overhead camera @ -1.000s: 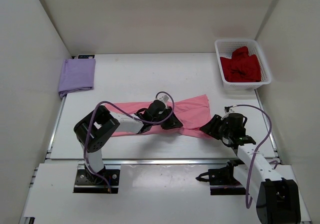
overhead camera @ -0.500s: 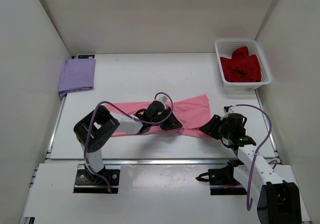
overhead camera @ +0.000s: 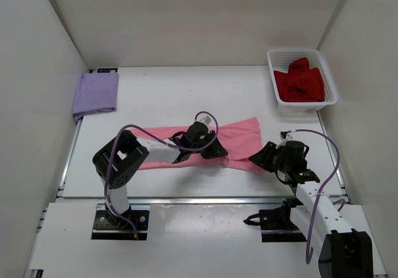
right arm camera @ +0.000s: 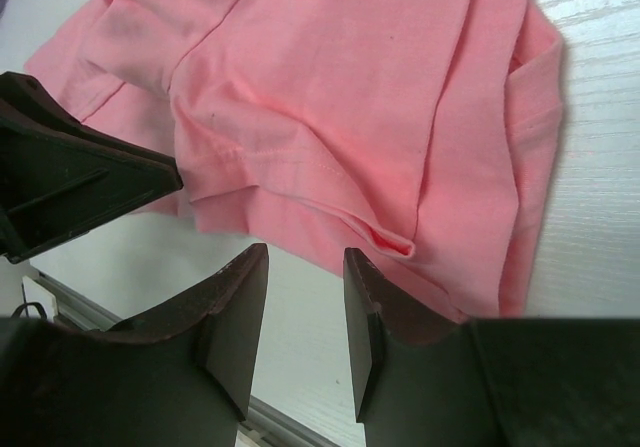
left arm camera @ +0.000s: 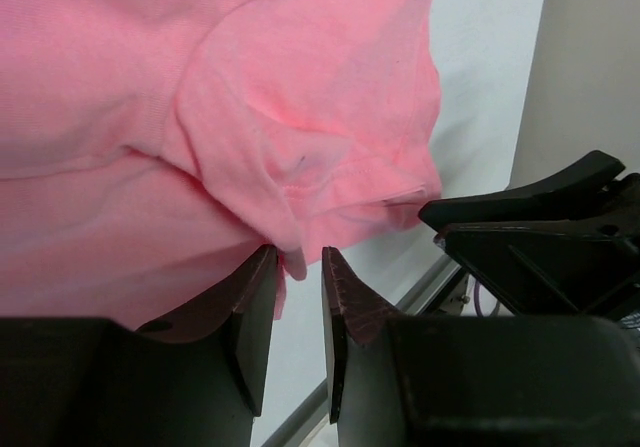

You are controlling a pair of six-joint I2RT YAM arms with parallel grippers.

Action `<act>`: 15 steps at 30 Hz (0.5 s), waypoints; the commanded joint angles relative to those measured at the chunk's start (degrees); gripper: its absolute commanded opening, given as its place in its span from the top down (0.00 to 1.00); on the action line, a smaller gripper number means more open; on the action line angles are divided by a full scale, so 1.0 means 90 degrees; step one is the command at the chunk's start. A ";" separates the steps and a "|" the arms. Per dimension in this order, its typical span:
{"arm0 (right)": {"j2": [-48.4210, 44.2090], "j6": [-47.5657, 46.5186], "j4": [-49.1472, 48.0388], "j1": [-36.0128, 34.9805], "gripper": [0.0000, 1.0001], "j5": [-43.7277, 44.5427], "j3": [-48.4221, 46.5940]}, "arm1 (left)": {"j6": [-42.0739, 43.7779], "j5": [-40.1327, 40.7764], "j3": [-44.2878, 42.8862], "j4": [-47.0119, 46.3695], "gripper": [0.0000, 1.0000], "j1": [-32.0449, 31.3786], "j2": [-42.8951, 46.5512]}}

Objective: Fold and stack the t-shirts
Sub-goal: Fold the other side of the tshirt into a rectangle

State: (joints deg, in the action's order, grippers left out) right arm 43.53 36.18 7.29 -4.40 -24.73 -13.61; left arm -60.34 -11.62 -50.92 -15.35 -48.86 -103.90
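Observation:
The pink t-shirt (overhead camera: 239,135) lies spread in a long band across the middle of the table. My left gripper (overhead camera: 219,153) is low at its near edge, open by a narrow gap, and a small fold of the pink t-shirt (left arm camera: 200,117) sits right at the tips of the left gripper (left arm camera: 298,272) without being pinched. My right gripper (overhead camera: 256,160) is at the shirt's near right corner. In the right wrist view the right gripper (right arm camera: 305,267) is open over bare table, with the hem of the pink t-shirt (right arm camera: 350,97) just beyond its tips. The lavender t-shirt (overhead camera: 95,93) lies folded at the far left. The dark red t-shirt (overhead camera: 300,84) lies crumpled in the basket.
The white lattice basket (overhead camera: 292,51) stands at the far right corner. White walls close in the table on the left, back and right. A metal rail (overhead camera: 186,197) runs along the table's near edge, close behind both grippers. The two grippers are near each other.
My left gripper has shifted a little to the right along the shirt's near edge. The right arm has hardly moved, and the shirt lies as before.

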 commanded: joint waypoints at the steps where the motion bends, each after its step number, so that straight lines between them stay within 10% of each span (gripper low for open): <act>1: -0.0061 -0.0026 -0.0126 0.0069 0.65 -0.0035 -0.0089 | 0.0151 0.0109 -0.0231 0.0183 0.65 -0.0020 -0.0106; 15: -0.0042 -0.0105 -0.0068 0.0206 0.64 -0.0055 -0.0051 | 0.0005 0.0031 -0.0280 0.0250 0.92 -0.0030 0.0127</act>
State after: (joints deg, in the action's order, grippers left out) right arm 43.31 35.92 7.75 -3.16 -24.97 -13.61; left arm -60.27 -11.35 -52.23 -13.19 -48.97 -106.39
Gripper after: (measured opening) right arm 0.350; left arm 0.102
